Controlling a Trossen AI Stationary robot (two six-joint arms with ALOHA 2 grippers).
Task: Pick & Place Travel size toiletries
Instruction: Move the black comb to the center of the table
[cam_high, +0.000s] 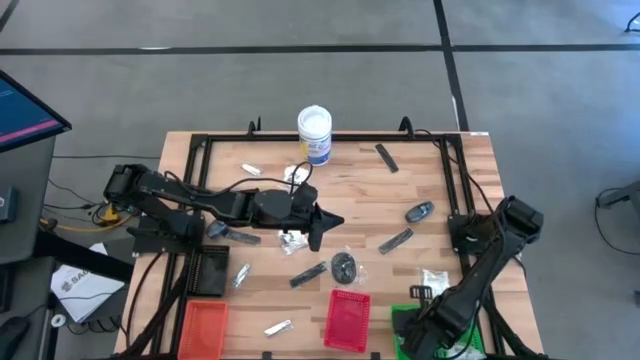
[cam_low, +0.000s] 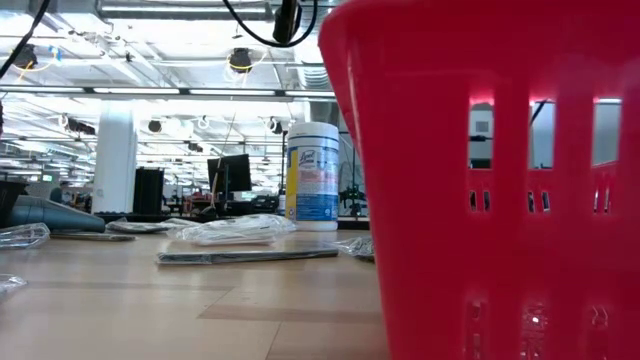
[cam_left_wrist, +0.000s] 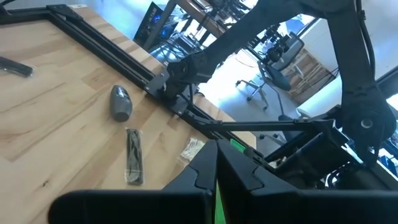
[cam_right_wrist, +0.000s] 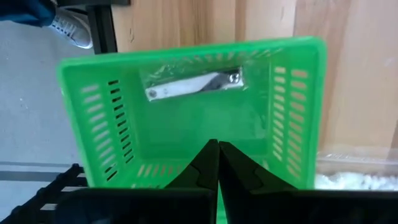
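The travel size toiletries lie scattered on the wooden table: a black stick (cam_high: 386, 157), a dark oval piece (cam_high: 419, 211), a slim packet (cam_high: 396, 241), a dark disc (cam_high: 344, 266) and several clear or white packets. One clear packet with a silvery item (cam_right_wrist: 193, 84) lies on the floor of the green tray (cam_right_wrist: 99, 124). My right gripper (cam_right_wrist: 217, 155) hangs shut above that tray (cam_high: 403, 328), pointing down, with nothing between its fingers. My left gripper (cam_high: 328, 222) hovers shut over the table's middle, nearly level, also with nothing in it (cam_left_wrist: 216, 163).
A white tub with a blue label (cam_high: 314, 133) stands at the far middle. The red tray (cam_high: 347, 320) and orange tray (cam_high: 203, 325) sit at the near edge. A black frame (cam_high: 200, 150) borders the table. A packet of white bits (cam_right_wrist: 354, 177) lies beside the green tray.
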